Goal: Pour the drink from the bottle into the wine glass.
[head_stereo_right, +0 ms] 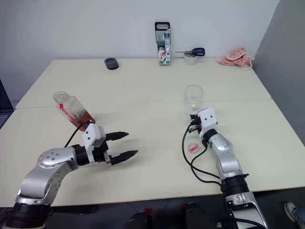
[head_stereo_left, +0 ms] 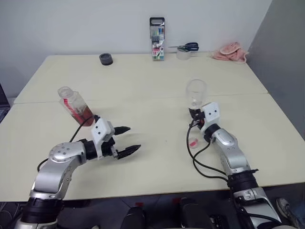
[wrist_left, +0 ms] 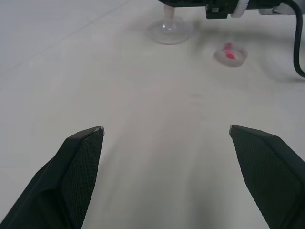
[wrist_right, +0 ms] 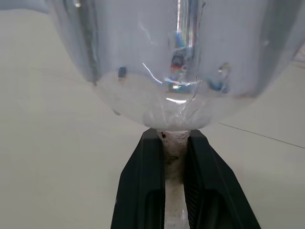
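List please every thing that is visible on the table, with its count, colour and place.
Bottle: one, clear with amber drink, uncapped, upright, near left.
Wine glass: one, clear, empty, centre right, stem gripped.
Cap: one, white-red, beside right arm.
Marker case: one, upright, far edge.
Black round object: one, far left.
Scissors: one, blue handles, on tape roll.
Pink cloth: one, far right corner.
Left claw: black, open.
Right claw: black, shut on stem.

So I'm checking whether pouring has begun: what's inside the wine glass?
The wine glass bowl looks clear and empty, no amber drink visible. The right gripper covers its stem.
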Robot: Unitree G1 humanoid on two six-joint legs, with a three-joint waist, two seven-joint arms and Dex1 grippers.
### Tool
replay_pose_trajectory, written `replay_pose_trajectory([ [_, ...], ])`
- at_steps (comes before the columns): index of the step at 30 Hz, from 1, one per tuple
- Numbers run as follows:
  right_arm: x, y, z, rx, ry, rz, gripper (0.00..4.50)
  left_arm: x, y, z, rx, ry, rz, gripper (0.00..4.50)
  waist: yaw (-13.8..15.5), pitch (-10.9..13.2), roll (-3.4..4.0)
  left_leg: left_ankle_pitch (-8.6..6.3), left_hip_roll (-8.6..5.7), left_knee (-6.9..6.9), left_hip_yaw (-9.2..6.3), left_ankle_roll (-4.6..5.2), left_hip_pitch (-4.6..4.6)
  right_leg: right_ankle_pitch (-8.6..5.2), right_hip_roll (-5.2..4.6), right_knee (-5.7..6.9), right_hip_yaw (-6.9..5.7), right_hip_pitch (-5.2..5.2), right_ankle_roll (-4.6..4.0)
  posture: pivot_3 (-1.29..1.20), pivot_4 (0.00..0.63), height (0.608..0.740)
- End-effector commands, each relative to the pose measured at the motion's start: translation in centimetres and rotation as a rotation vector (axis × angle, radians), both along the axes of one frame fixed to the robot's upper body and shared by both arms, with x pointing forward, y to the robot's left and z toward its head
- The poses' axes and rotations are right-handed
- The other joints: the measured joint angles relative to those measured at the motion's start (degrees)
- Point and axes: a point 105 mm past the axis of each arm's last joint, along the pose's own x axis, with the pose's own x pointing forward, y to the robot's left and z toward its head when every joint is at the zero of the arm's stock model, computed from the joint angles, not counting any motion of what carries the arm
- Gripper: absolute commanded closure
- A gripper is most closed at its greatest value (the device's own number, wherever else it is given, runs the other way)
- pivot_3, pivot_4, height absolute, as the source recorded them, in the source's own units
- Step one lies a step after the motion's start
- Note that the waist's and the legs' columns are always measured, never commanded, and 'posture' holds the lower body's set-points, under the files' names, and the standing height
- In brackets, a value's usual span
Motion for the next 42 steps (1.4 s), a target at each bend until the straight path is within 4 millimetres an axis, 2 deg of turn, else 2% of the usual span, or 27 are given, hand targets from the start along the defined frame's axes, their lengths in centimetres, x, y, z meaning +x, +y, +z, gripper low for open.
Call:
replay_pose_trajectory([
  [1, -0.5, 5.8, 2.0, 0.037, -0.026, 0.223, 4.29, -0.5, 1.5, 2.0, -0.005, -0.068, 0.085, 0.0, -0.2, 0.1, 0.06, 0.0, 0.1, -0.01, 0.05, 0.0, -0.02, 0.0, 0.03, 0.0, 0.02, -0.05, -0.01, 0.0, 0.15, 0.74],
  [4, -0.3, 8.0, 2.0, 0.023, -0.025, 0.29, 4.29, -0.9, 2.3, 2.2, -0.015, -0.061, 0.137, 0.0, 0.4, 0.2, 0.15, 0.0, 0.23, -0.04, -0.02, -0.01, -0.09, -0.04, 0.07, -0.01, -0.11, -0.08, -0.11, 0.0, 0.15, 0.74],
  [7, -0.5, 11.3, 1.3, -0.007, -0.023, 0.39, 4.29, -1.6, 3.3, 2.6, 0.006, -0.07, 0.174, 0.0, 0.8, 0.2, 0.14, -0.01, 0.15, -0.04, -0.04, -0.04, -0.12, -0.05, 0.07, -0.05, -0.14, -0.07, -0.12, 0.0, 0.15, 0.74],
  [9, -0.7, 12.7, 0.9, -0.02, -0.023, 0.429, 4.29, -1.6, 3.8, 3.1, 0.005, -0.085, 0.207, 0.0, 1.1, 0.2, 0.13, -0.01, -0.07, -0.02, -0.08, -0.04, -0.14, -0.05, -0.1, -0.07, -0.15, -0.05, -0.12, 0.0, 0.15, 0.74],
  [13, -0.8, 13.5, -0.2, -0.039, -0.009, 0.454, 4.29, -1.5, 4.4, 3.4, 0.009, -0.097, 0.232, 0.0, 1.1, 0.2, 0.12, -0.01, -0.21, -0.01, -0.09, -0.04, -0.12, -0.04, -0.2, -0.07, -0.13, -0.02, -0.11, 0.0, 0.15, 0.74],
  [19, -0.6, 13.2, -1.1, -0.04, 0.013, 0.447, 4.29, -1.1, 4.3, 3.7, 0.01, -0.122, 0.227, 0.0, 0.7, 0.2, 0.13, -0.01, -0.17, -0.03, -0.11, -0.04, -0.09, -0.04, -0.17, -0.02, -0.14, -0.02, -0.11, 0.0, 0.15, 0.74],
  [31, -0.8, 12.4, -0.6, -0.029, -0.005, 0.45, 0.2, -0.1, 2.6, 4.6, -0.023, -0.203, 0.158, 0.0, 0.7, 0.2, 0.13, -0.01, -0.19, -0.04, -0.12, -0.05, -0.13, -0.04, -0.18, -0.05, -0.15, -0.04, -0.11, 0.0, 0.15, 0.74],
  [32, -0.8, 12.3, -0.7, -0.031, -0.004, 0.452, 0.02, 0.1, 2.5, 4.9, -0.028, -0.218, 0.158, 0.0, 0.7, 0.2, 0.13, -0.01, -0.2, -0.04, -0.13, -0.05, -0.13, -0.04, -0.18, -0.05, -0.15, -0.04, -0.11, 0.0, 0.15, 0.74],
  [37, -1.3, 11.3, -0.6, -0.052, -0.019, 0.46, 0.02, 0.4, 2.4, 5.9, -0.063, -0.272, 0.173, 0.0, 0.7, 0.2, 0.13, -0.01, -0.2, -0.03, -0.14, -0.05, -0.14, -0.04, -0.19, -0.05, -0.15, -0.04, -0.11, 0.0, 0.15, 0.74],
  [42, -2.2, 9.2, -0.2, -0.108, -0.046, 0.462, 0.02, 0.4, 2.6, 6.5, -0.091, -0.322, 0.231, 0.0, 0.8, 0.2, 0.12, -0.01, -0.21, -0.03, -0.14, -0.05, -0.17, -0.05, -0.21, -0.09, -0.15, -0.03, -0.11, 0.0, 0.15, 0.74],
])
